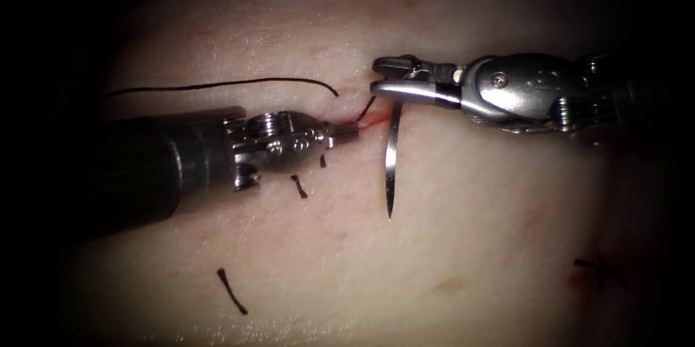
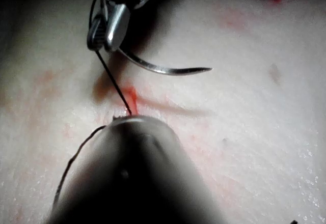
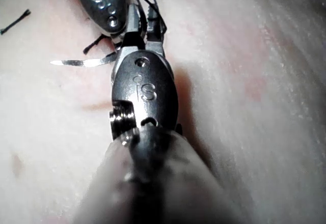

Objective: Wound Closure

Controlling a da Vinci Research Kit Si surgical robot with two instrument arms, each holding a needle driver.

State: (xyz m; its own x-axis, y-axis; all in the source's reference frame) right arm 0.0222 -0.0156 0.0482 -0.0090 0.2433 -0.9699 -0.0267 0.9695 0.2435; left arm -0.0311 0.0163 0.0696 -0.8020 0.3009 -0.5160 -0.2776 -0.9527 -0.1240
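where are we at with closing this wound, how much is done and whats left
Done: a dark stitch sits at the far right, and cut thread ends lie on the pale pork tissue.

In hand: the right tool holds the curved steel needle near its thread end, clear of the tissue. The left tool grips at the red-stained cut, where black thread emerges.

Left: the cut by the tools shows no tied stitch.

The right gripper (image 1: 384, 77) sits right of the cut (image 1: 365, 121), the needle (image 1: 392, 162) hanging from it over the tissue (image 1: 470, 231); the left gripper (image 1: 347, 130) meets the cut from the left, thread (image 1: 217, 86) trailing left behind it.
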